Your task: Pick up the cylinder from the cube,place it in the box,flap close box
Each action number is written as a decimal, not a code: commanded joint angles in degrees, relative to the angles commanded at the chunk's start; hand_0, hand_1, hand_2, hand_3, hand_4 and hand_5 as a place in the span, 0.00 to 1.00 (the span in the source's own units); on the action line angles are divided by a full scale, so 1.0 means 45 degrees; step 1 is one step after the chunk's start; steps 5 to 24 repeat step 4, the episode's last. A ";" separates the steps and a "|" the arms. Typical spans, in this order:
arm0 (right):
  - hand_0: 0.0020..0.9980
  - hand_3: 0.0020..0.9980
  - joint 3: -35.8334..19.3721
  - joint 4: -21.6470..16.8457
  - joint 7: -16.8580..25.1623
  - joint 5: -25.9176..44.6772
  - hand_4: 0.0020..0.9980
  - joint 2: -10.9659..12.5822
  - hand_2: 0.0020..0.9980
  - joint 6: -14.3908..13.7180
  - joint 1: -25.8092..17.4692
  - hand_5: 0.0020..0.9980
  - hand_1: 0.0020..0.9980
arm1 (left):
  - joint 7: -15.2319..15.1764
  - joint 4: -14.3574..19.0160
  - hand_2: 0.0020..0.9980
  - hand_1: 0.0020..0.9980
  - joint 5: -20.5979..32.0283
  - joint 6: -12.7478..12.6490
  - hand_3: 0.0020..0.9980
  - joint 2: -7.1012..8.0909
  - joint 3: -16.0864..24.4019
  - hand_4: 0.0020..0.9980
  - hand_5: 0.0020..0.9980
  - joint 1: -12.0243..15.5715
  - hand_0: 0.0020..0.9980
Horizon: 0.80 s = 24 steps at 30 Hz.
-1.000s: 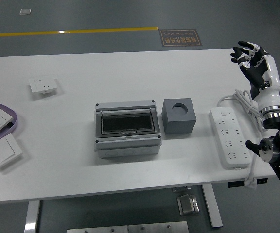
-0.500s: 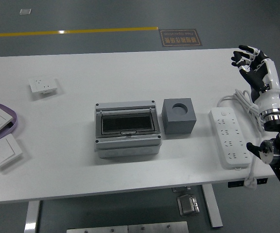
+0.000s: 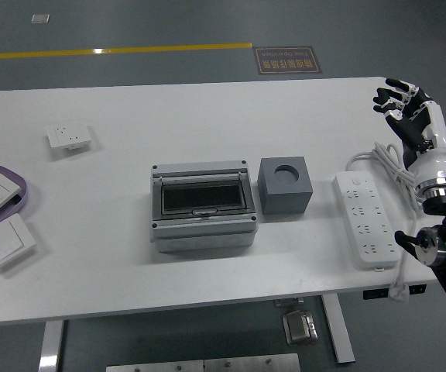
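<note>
Box (image 3: 203,208) lid shut, cube (image 3: 285,185) socket empty, so the task looks done, right hand (image 3: 406,111) raised with fingers spread, holding nothing.

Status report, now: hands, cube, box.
Right robot hand open, empty, raised at table's far right. Left arm out of view. Cube hole empty, no cylinder visible. Box flap shut. Power strip right of cube.

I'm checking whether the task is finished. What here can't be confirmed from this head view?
- Inside the box: its dark flap is down, so the cylinder cannot be seen.
- The cube: its round hole looks empty, but its bottom is in shadow.
- Left arm: outside the picture.
- Right hand: open, empty.
</note>
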<state>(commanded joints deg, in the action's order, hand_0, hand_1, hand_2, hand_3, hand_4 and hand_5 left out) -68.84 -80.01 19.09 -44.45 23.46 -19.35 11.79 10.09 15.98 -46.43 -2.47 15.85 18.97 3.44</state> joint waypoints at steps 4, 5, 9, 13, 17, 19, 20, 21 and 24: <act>0.65 0.65 -0.0020 0.0021 -0.0006 0.0044 0.73 -0.0002 0.63 0.0026 -0.0018 0.21 0.62 | -0.0007 0.0014 0.67 0.64 -0.0042 -0.0022 0.70 -0.0027 0.0003 0.73 0.34 -0.0023 0.64; 0.65 0.65 -0.0020 0.0021 -0.0006 0.0044 0.73 -0.0002 0.63 0.0026 -0.0018 0.21 0.62 | -0.0007 0.0014 0.67 0.64 -0.0042 -0.0022 0.70 -0.0027 0.0003 0.73 0.34 -0.0023 0.64; 0.65 0.65 -0.0020 0.0021 -0.0006 0.0044 0.73 -0.0002 0.63 0.0026 -0.0018 0.21 0.62 | -0.0007 0.0014 0.67 0.64 -0.0042 -0.0022 0.70 -0.0027 0.0003 0.73 0.34 -0.0023 0.64; 0.65 0.65 -0.0020 0.0021 -0.0006 0.0044 0.73 -0.0002 0.63 0.0026 -0.0018 0.21 0.62 | -0.0007 0.0014 0.67 0.64 -0.0042 -0.0022 0.70 -0.0027 0.0003 0.73 0.34 -0.0023 0.64; 0.65 0.65 -0.0020 0.0021 -0.0006 0.0044 0.73 -0.0002 0.63 0.0026 -0.0018 0.21 0.62 | -0.0007 0.0014 0.67 0.64 -0.0042 -0.0022 0.70 -0.0027 0.0003 0.73 0.34 -0.0023 0.64; 0.65 0.65 -0.0020 0.0021 -0.0006 0.0044 0.73 -0.0002 0.63 0.0026 -0.0018 0.21 0.62 | -0.0007 0.0014 0.67 0.64 -0.0042 -0.0022 0.70 -0.0027 0.0003 0.73 0.34 -0.0023 0.64; 0.65 0.65 -0.0020 0.0021 -0.0006 0.0044 0.73 -0.0002 0.63 0.0026 -0.0018 0.21 0.62 | -0.0007 0.0014 0.67 0.64 -0.0042 -0.0022 0.70 -0.0027 0.0003 0.73 0.34 -0.0023 0.64; 0.65 0.65 -0.0020 0.0021 -0.0006 0.0044 0.73 -0.0002 0.63 0.0026 -0.0018 0.21 0.62 | -0.0007 0.0014 0.67 0.64 -0.0042 -0.0022 0.70 -0.0027 0.0003 0.73 0.34 -0.0023 0.64; 0.65 0.65 -0.0020 0.0021 -0.0006 0.0044 0.73 -0.0002 0.63 0.0026 -0.0018 0.21 0.62 | -0.0007 0.0014 0.67 0.64 -0.0042 -0.0022 0.70 -0.0027 0.0003 0.73 0.34 -0.0023 0.64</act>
